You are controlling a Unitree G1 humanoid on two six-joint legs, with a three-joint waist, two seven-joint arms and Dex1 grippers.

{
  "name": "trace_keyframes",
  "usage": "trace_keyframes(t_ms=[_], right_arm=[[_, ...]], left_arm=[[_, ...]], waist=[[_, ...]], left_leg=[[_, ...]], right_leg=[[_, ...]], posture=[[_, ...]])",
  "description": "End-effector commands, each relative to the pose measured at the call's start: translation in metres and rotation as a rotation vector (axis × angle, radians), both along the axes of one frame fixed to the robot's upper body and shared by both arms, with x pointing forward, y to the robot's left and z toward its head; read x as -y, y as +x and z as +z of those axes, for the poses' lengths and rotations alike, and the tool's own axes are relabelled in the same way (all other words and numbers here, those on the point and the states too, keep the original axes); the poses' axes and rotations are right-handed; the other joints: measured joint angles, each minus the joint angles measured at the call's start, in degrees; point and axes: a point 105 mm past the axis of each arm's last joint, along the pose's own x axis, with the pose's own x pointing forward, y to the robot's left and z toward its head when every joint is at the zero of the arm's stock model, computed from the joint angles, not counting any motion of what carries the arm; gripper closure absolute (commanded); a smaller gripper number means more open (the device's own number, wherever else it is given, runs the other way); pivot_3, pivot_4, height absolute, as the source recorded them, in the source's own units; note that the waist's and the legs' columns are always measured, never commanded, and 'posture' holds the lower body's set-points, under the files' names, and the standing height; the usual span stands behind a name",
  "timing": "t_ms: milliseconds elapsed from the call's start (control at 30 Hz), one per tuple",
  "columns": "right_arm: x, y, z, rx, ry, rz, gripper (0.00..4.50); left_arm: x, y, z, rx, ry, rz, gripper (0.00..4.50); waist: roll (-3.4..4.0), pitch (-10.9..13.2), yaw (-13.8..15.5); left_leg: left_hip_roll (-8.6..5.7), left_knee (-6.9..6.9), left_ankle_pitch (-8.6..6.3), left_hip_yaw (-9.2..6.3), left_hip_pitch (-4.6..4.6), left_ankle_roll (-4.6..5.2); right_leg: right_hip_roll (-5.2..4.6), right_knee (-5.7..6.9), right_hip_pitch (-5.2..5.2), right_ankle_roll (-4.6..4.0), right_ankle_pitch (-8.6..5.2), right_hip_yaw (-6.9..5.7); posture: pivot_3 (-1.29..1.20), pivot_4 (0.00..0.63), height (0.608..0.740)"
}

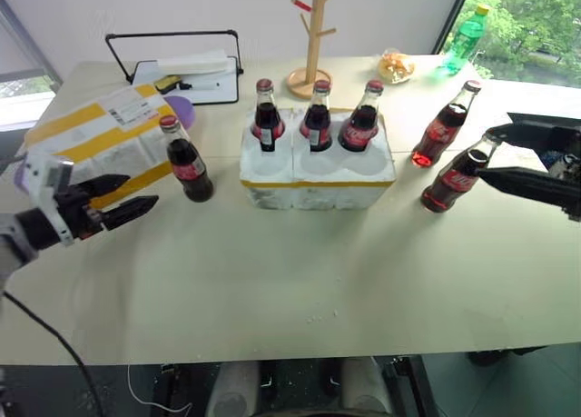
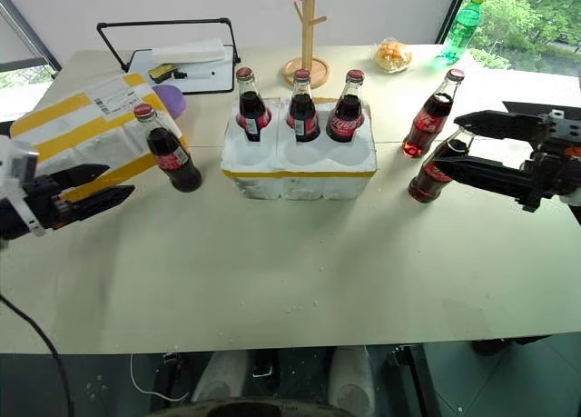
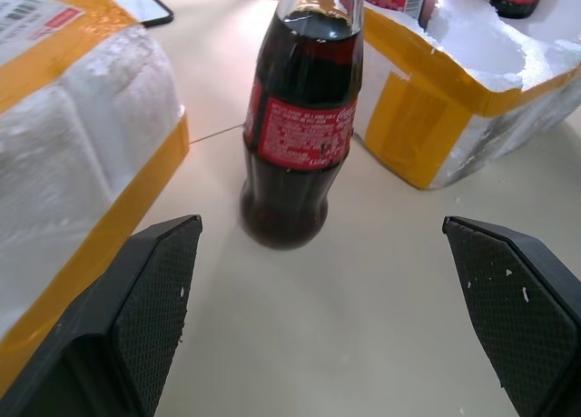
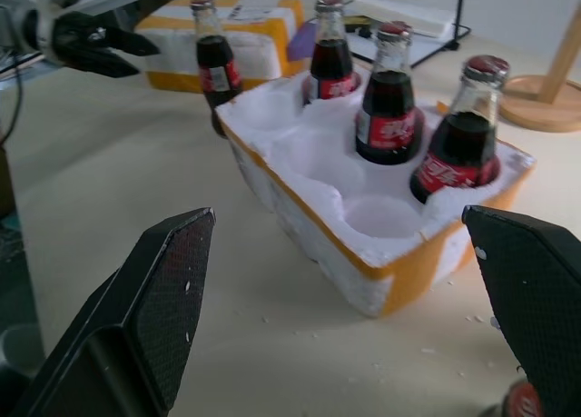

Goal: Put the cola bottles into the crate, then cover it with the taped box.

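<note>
The white crate with a yellow band stands mid-table, three cola bottles upright in its far wells and the near wells empty. Another cola bottle stands on the table between the crate and the taped box at the left. My left gripper is open, a short way in front of this bottle and pointing at it. Two cola bottles stand right of the crate. My right gripper hangs open over the nearer one, apart from it.
A wooden peg stand, a black-framed holder with white items, a purple object, a snack dish and a green plastic bottle line the far side. The table has bare room in front of the crate.
</note>
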Motion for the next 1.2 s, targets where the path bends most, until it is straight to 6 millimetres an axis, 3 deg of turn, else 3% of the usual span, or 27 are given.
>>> trace_keyframes(t_ms=[33,467,833,933,1000,1200], right_arm=[[-0.023,-0.01,0.013,0.077,-0.015,0.079,0.0],[-0.041,-0.004,0.01,0.093,0.049,0.097,0.0],[-0.046,-0.003,0.009,0.097,0.064,0.093,0.0],[-0.047,-0.003,0.01,0.097,0.062,0.096,0.0],[-0.047,-0.003,0.01,0.097,0.06,0.095,0.0],[-0.046,-0.001,0.007,0.089,0.048,0.082,0.0]], left_arm=[[0.008,0.017,0.001,0.029,-0.004,-0.03,0.05],[0.04,0.066,-0.003,0.075,0.011,-0.095,0.05],[0.053,0.078,-0.008,0.09,0.02,-0.129,0.05],[0.055,0.078,-0.006,0.092,0.001,-0.145,0.86],[0.056,0.077,-0.005,0.092,0.002,-0.152,1.71],[0.06,0.073,0.009,0.083,0.026,-0.197,1.73]], waist=[[0.0,0.0,0.1],[-0.16,0.02,0.08],[-0.18,0.02,0.06],[-0.19,0.02,0.08],[-0.19,0.02,0.12],[-0.23,0.05,0.07]], left_leg=[[0.0,0.0,0.05,0.0,0.0,-0.08],[-0.04,0.08,0.22,0.02,-0.08,0.01],[-0.04,0.11,0.23,0.02,-0.07,0.03],[-0.04,0.12,0.23,0.02,-0.07,0.03],[-0.05,0.13,0.23,0.02,-0.08,0.04],[-0.05,0.14,0.22,0.01,-0.08,0.04]], right_leg=[[0.0,0.0,0.01,0.01,0.0,0.0],[0.01,0.04,0.03,0.23,0.14,-0.02],[0.01,0.09,0.04,0.24,0.14,-0.02],[0.01,0.1,0.04,0.25,0.15,-0.02],[0.0,0.1,0.05,0.25,0.15,-0.02],[0.01,0.11,0.05,0.25,0.15,-0.02]], posture=[[0.0,0.15,0.74],[0.0,0.15,0.74],[0.0,0.15,0.74],[0.0,0.15,0.74],[0.0,0.15,0.74],[0.0,0.15,0.74]])
